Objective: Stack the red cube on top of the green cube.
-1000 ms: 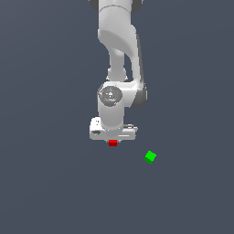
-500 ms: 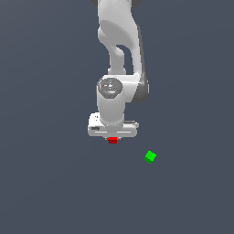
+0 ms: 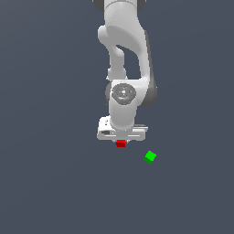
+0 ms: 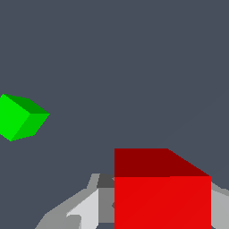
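Arm: I saw the white Panda arm [image 3: 122,55] come down from the top centre of the exterior view, its wrist pointing straight down over the plain dark grey floor [image 3: 50,183]
Gripper: the gripper [image 3: 120,140] sat just below the middle of the exterior frame; from my seat its fingers were mostly hidden under the white hand body, with only the red block showing beneath it
Grip state: the fingers were closed narrowly on the red cube, one pale grey finger [image 4: 85,210] pressed against the cube's side in the wrist view
Red cube: the red cube [image 3: 120,143] was held between the fingers right under the hand, just below centre of the exterior frame; in the wrist view it [image 4: 162,197] filled the lower right of the picture
Green cube: the green cube [image 3: 150,157] lay on the floor, lower right of the red cube in the exterior view, near it but apart, turned at an angle; in the wrist view it [image 4: 20,117] showed at the left edge, partly cut off
Height: I could not tell whether the red cube touched the floor
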Motion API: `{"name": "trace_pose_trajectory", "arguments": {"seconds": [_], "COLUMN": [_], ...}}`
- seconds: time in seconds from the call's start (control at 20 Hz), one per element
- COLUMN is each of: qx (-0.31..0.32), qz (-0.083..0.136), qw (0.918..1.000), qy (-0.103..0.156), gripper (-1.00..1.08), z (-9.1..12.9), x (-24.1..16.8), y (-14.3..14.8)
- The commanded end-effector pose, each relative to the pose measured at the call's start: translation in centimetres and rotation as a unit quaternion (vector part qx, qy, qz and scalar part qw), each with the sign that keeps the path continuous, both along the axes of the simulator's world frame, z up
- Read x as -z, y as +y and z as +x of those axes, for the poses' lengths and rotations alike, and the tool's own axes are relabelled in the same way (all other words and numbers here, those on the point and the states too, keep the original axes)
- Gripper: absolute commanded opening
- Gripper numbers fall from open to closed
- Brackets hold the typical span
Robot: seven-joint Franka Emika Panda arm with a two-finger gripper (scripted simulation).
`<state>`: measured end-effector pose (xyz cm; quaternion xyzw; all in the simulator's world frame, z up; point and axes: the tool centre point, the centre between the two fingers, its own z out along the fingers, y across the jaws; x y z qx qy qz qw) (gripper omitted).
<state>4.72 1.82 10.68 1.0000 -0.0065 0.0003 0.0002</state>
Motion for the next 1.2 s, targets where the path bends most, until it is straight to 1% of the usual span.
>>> {"name": "trace_pose_trajectory", "arguments": {"seconds": [0.0, 0.4, 0.55, 0.85, 1.15], "qx": [-0.001, -0.001, -0.001, 0.000, 0.000], "qz": [0.000, 0.000, 0.000, 0.000, 0.000], "qw": [1.0000, 1.0000, 1.0000, 1.0000, 1.0000], "qy": [0.000, 0.000, 0.000, 0.000, 0.000], "gripper": [-1.00, -1.00, -1.00, -1.00, -1.00], "z": [0.5, 2.6, 3.3, 4.1, 4.5], "x": [0.6, 2.9, 3.5, 4.3, 4.6], "y": [2.0, 9.3, 11.4, 13.8, 14.6]}}
